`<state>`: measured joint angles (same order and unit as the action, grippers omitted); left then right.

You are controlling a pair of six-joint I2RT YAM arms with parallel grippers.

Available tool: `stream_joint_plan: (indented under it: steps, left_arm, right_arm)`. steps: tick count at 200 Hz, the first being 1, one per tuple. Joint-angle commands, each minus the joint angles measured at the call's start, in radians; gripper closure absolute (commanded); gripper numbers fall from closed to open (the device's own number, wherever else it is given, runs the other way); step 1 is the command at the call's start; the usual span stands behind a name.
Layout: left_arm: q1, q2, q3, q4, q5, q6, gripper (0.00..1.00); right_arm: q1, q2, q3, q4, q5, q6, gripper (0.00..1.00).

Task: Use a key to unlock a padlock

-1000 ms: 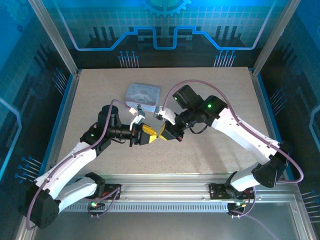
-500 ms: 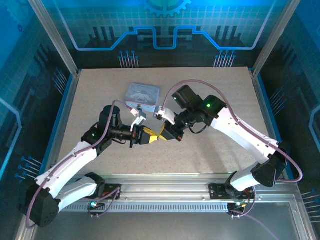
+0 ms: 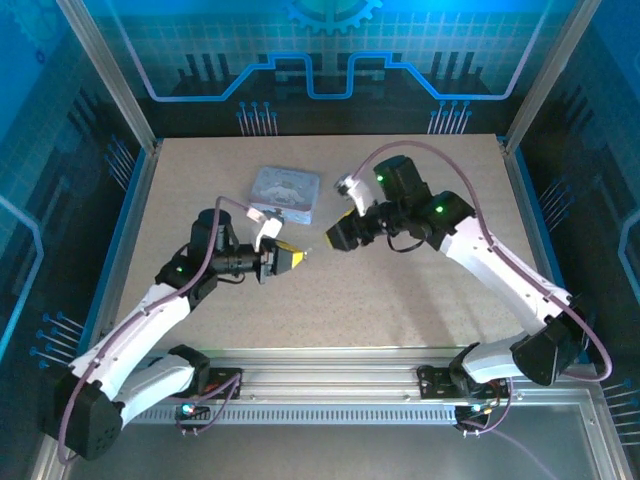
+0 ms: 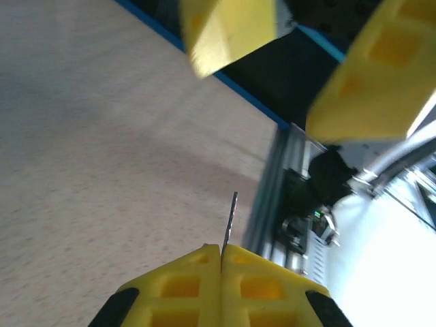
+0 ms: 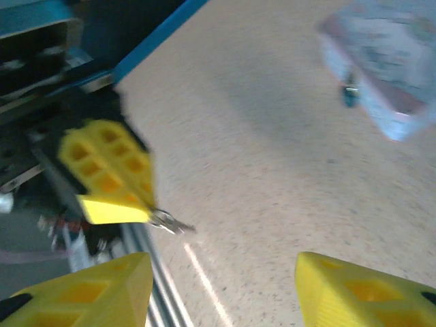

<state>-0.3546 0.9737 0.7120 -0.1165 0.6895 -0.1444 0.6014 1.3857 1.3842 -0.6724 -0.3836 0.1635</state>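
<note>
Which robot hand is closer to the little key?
Left. The left hand is shut on the key, which pokes out in front. The right hand is open, facing the key across a gap, not touching it.

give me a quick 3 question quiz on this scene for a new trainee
1. True or false: the left gripper is shut on the key.
2. Pick one. The right gripper is: A) shut on the key, B) open and empty, C) shut with nothing in it.
3. Fill in: in the right wrist view, the padlock sits right next to the pale ___.

Key: 1 true; 2 B; 3 tin.
</note>
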Motion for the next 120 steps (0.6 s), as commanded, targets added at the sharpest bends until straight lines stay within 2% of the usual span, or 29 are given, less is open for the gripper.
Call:
stream_joint_plan:
  steps: [1,23,62,91,120]
  left_arm:
    - [0.089,0.011,0.044,-0.031,-0.176,-0.096,1.00]
    - [0.182,0.094,0.086,-0.029,-0.307,-0.129,1.00]
    - [0.268,0.358,0.243,-0.058,-0.567,-0.070,1.00]
    - [0.347,0.589,0.397,-0.069,-0.589,-0.074,1.00]
    - [0.380,0.810,0.614,-0.173,-0.587,-0.062,1.00]
  right_arm:
    - [-0.067,0.026,-0.051,0.087,0.129,0.246,0.42]
    - [-0.096,0.126,-0.028,0.084,0.177,0.348,0.42]
    - [-0.077,0.364,0.121,0.072,0.225,0.408,0.41]
    - [-0.063,0.557,0.298,0.018,0.273,0.430,0.39]
    - [-0.070,0.733,0.485,-0.031,0.272,0.432,0.37]
